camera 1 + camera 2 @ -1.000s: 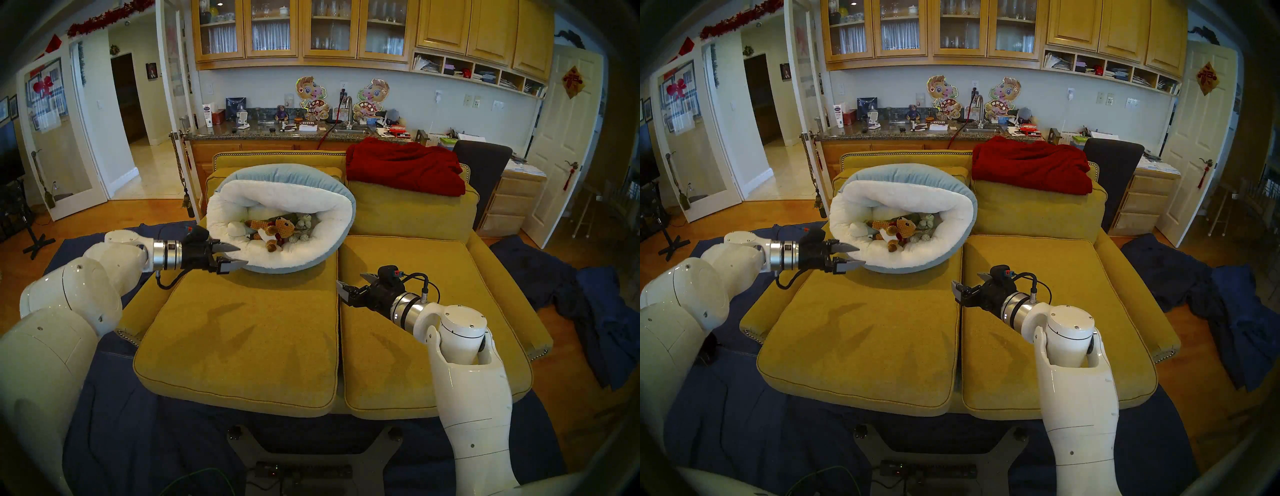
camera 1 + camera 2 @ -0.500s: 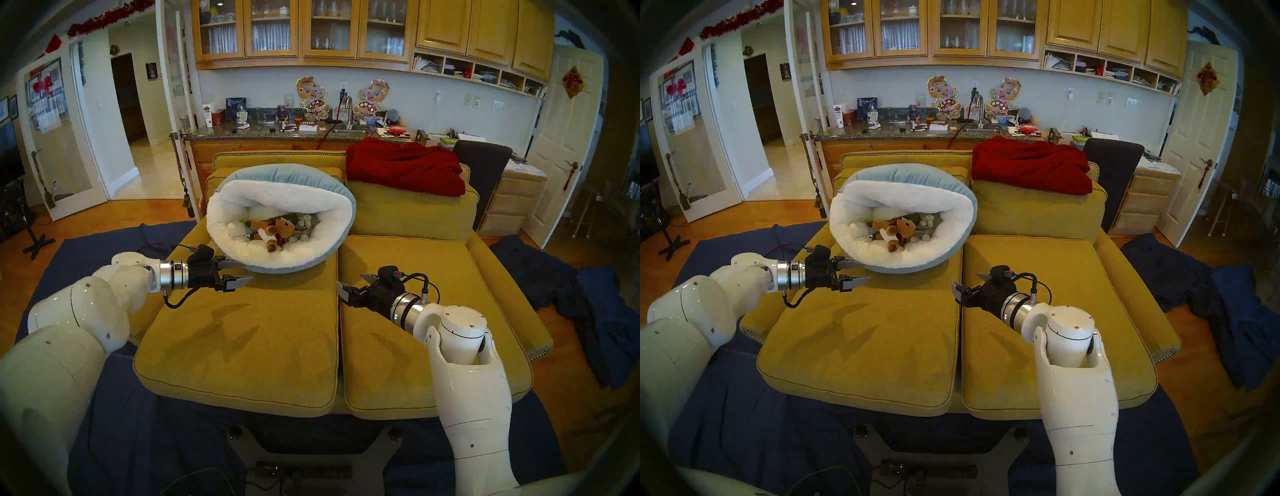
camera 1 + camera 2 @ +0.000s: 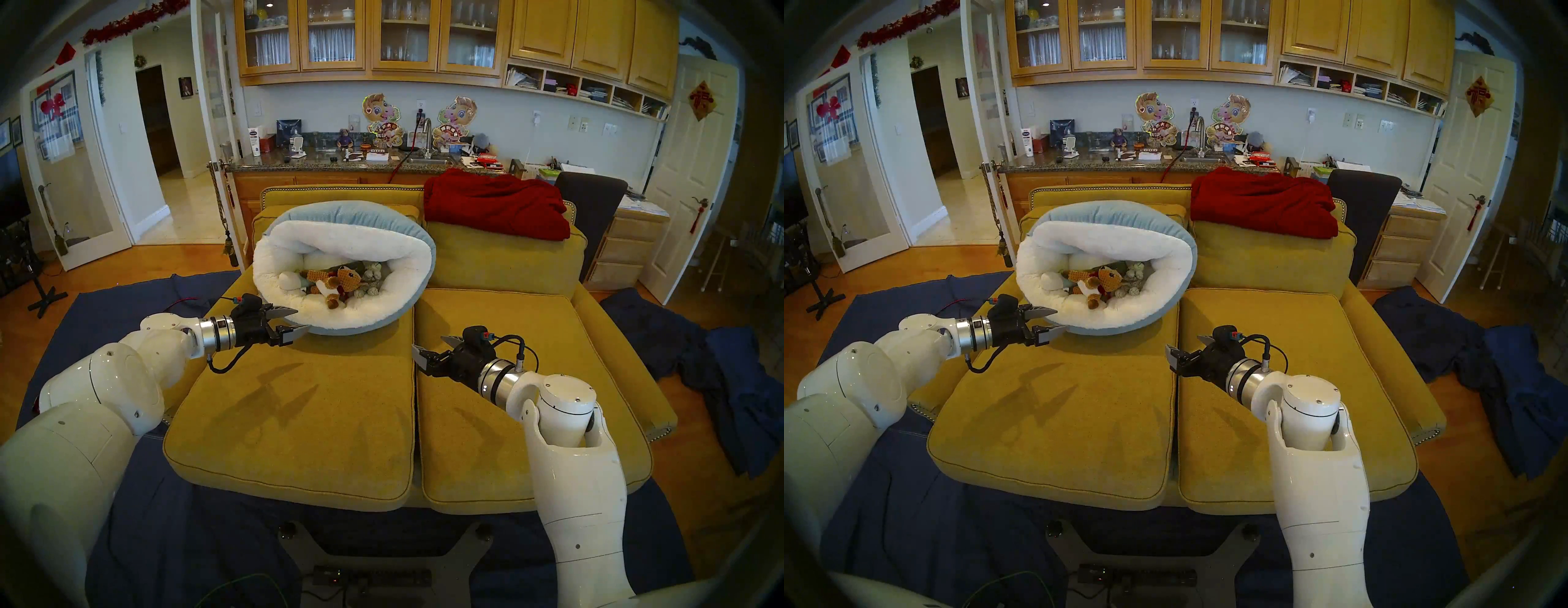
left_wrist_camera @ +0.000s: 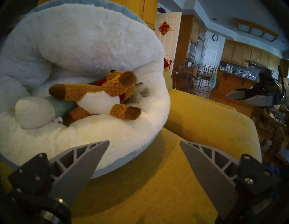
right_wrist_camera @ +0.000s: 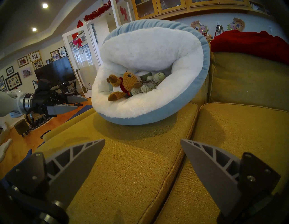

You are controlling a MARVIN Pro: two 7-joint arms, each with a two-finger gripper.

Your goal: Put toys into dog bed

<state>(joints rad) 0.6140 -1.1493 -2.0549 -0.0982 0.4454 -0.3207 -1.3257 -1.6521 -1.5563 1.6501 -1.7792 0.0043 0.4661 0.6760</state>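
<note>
Several plush toys (image 3: 335,282) fill the dog bed (image 3: 399,271).

White-and-blue dog bed (image 3: 382,316), mustard sofa (image 3: 305,416)

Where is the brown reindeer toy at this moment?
The reindeer toy lies inside the dog bed, on the sofa's left cushion in the head view, among the other toys.

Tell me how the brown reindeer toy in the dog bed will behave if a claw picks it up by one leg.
The reindeer toy looks knitted and stuffed, so it would probably hang limp and weigh little. Its coarse yarn should not slip. It lies sprawled across other plush toys, which may shift.
</note>
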